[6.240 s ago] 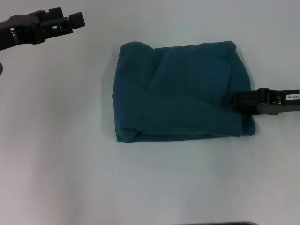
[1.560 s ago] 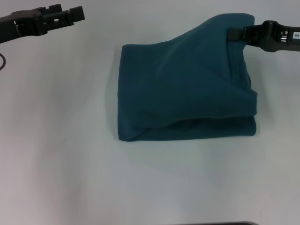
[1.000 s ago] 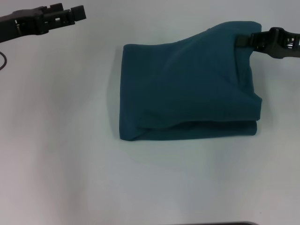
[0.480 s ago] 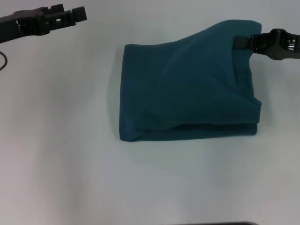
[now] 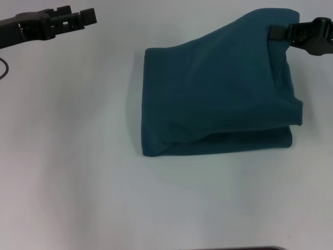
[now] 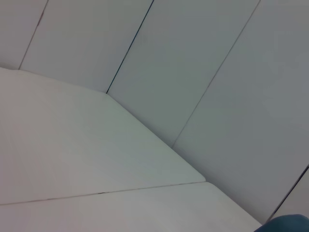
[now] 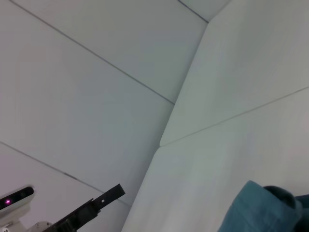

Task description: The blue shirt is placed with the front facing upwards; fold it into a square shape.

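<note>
Now folded into a chunky block on the white table [image 5: 67,172]: soft, floppy dark teal-blue cotton shirt [image 5: 218,99], light, droops when lifted. Far right corner pinched tight & raised by black right gripper [image 5: 278,34]. Best grabbed at corners/edges. Black left gripper [image 5: 83,16] parked far left, w/ nothing held; can't tell its gap.

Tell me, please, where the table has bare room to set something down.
The table is bare between the left tool and the blue shirt, and along the near edge below the shirt. The far right corner is crowded: the right tool pinches the shirt's raised corner.
</note>
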### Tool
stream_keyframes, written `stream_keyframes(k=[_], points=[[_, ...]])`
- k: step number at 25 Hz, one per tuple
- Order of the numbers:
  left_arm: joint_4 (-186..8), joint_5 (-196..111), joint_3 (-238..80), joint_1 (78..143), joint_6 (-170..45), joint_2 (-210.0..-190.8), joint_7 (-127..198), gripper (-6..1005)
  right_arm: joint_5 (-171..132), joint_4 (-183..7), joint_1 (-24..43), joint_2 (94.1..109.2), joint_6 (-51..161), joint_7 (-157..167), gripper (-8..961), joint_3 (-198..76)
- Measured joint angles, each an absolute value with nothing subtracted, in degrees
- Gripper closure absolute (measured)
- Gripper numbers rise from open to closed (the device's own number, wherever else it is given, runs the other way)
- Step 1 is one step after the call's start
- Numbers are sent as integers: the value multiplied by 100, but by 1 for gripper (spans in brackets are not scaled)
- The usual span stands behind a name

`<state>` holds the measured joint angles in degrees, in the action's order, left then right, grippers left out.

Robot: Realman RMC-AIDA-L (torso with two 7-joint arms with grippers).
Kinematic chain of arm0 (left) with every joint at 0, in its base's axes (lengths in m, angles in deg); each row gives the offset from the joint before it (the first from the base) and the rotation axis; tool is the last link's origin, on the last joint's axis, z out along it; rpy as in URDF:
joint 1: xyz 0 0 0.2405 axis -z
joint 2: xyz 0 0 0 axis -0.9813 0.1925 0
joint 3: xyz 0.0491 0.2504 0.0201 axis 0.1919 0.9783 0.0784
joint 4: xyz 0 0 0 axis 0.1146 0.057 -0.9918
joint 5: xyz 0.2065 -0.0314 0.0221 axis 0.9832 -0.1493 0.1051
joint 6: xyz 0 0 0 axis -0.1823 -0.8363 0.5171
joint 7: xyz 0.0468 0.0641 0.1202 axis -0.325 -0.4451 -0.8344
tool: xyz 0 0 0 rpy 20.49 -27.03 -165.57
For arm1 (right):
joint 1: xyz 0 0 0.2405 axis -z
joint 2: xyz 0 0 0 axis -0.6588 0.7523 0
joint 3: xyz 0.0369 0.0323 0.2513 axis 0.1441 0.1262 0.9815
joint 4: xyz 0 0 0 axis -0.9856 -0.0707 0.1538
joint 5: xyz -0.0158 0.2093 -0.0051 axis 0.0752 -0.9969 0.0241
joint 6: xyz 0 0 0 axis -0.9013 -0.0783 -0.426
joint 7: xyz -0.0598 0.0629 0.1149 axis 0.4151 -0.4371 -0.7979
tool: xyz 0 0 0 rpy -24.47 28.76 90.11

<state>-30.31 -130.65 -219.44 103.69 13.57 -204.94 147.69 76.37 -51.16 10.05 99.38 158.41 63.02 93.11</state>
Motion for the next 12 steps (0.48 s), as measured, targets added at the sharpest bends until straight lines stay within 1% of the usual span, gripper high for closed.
stream_keyframes(k=[5, 10, 12], points=[[-3071, -13065, -21944, 10373, 1349, -20494, 14771, 36, 7668, -5157, 1069, 9933, 15670, 6298, 785, 9281], [-3087, -13061, -21944, 10378, 1349, -20494, 14772, 36, 7812, -5260, 1107, 10007, 15169, 6293, 777, 9259], [-3091, -13042, -21944, 10379, 1347, -20494, 14771, 35, 7897, -5317, 1106, 10013, 14989, 6298, 773, 9253]])
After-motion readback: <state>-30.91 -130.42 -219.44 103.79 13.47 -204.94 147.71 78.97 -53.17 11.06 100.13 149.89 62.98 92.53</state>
